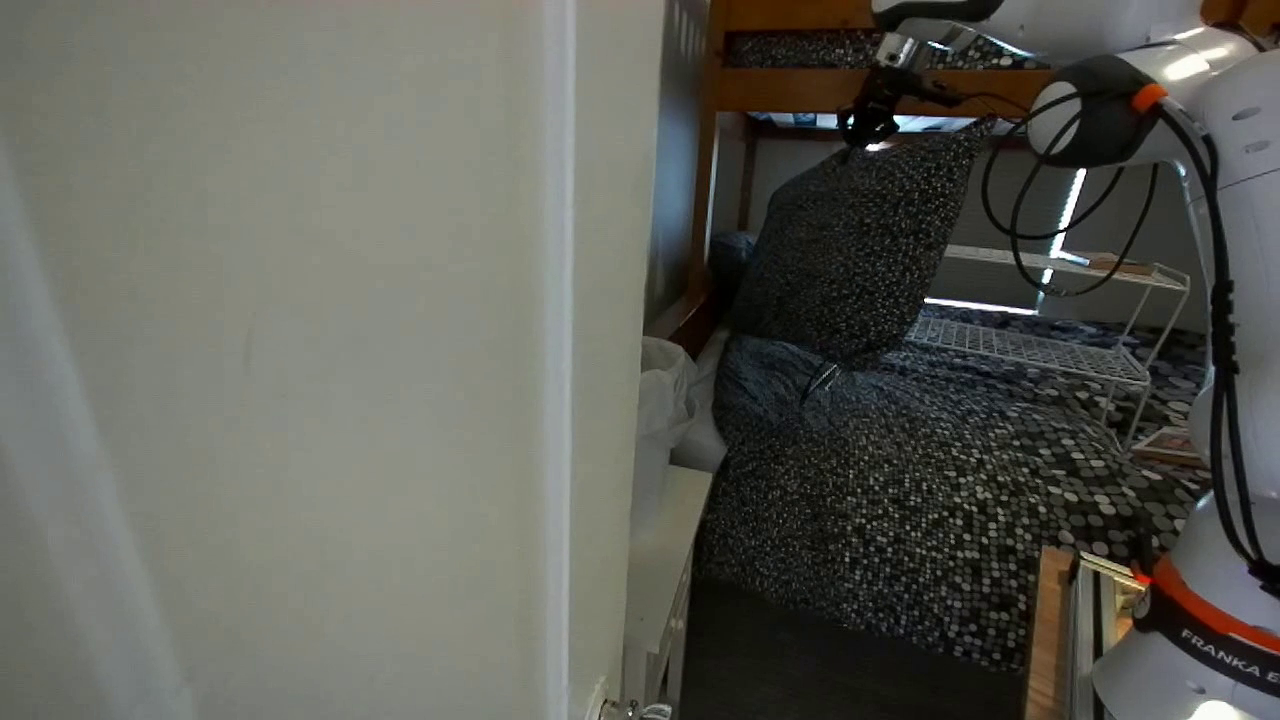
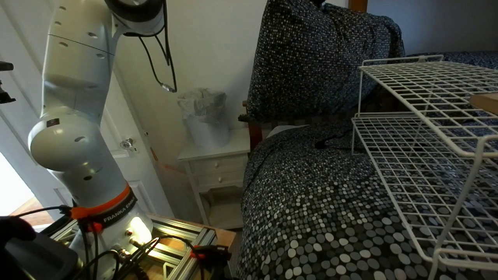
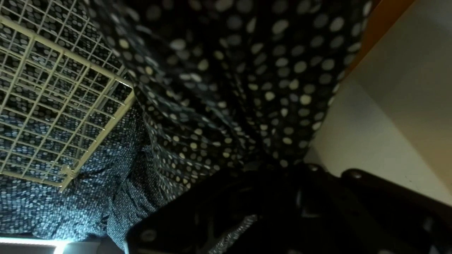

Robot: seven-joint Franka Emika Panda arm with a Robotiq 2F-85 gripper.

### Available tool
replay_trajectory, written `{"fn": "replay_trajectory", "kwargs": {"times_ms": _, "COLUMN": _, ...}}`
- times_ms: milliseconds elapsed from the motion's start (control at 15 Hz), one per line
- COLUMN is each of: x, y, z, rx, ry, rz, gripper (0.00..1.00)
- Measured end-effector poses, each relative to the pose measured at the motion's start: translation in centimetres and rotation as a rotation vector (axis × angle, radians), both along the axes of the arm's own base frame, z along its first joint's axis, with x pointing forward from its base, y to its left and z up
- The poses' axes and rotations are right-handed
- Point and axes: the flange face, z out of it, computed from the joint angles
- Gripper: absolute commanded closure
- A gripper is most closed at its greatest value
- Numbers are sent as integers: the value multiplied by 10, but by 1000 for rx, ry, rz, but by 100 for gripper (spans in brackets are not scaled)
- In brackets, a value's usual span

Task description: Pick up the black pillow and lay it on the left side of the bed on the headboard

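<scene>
The black pillow (image 1: 860, 240) with fine white speckles hangs tilted from my gripper (image 1: 866, 135) over the far end of the bed. It also shows in an exterior view (image 2: 307, 62), its lower edge above the bed's speckled cover (image 2: 311, 175). In the wrist view my gripper (image 3: 273, 167) is shut on a gathered edge of the pillow (image 3: 247, 81), with folds running into the fingers. The fingertips are dark and partly hidden by fabric. The bed's cover (image 1: 900, 500) lies below in both exterior views.
A white wire rack (image 2: 404, 99) stands on the bed; it also shows in the wrist view (image 3: 67, 95). The brown upper bunk frame (image 1: 790, 90) is close behind the gripper. A white nightstand (image 2: 218, 167) bears a bagged bin (image 2: 208, 124) beside the bed. A bed post (image 2: 255, 134) stands there.
</scene>
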Motion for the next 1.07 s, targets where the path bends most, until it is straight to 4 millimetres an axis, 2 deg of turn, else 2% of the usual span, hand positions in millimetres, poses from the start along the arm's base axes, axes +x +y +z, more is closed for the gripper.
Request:
{"fn": "replay_trajectory", "kwargs": {"times_ms": 133, "x": 1, "y": 0, "z": -1, "rx": 3, "ry": 0, "rz": -4, "gripper": 98}}
{"fn": "replay_trajectory", "kwargs": {"times_ms": 267, "x": 12, "y": 1, "z": -13, "rx": 29, "ry": -10, "rz": -63, "gripper": 98}}
{"fn": "replay_trajectory", "kwargs": {"times_ms": 533, "x": 57, "y": 5, "z": -44, "rx": 48, "ry": -96, "rz": -225, "gripper": 98}}
{"fn": "replay_trajectory", "kwargs": {"times_ms": 733, "x": 84, "y": 6, "z": -58, "rx": 22, "ry": -193, "rz": -311, "gripper": 98}}
{"fn": "replay_trajectory", "kwargs": {"times_ms": 867, "x": 96, "y": 3, "z": -60, "rx": -7, "ry": -272, "rz": -356, "gripper": 98}}
{"fn": "replay_trajectory", "kwargs": {"times_ms": 1067, "x": 100, "y": -1, "z": -38, "rx": -98, "ry": -431, "rz": -391, "gripper": 98}}
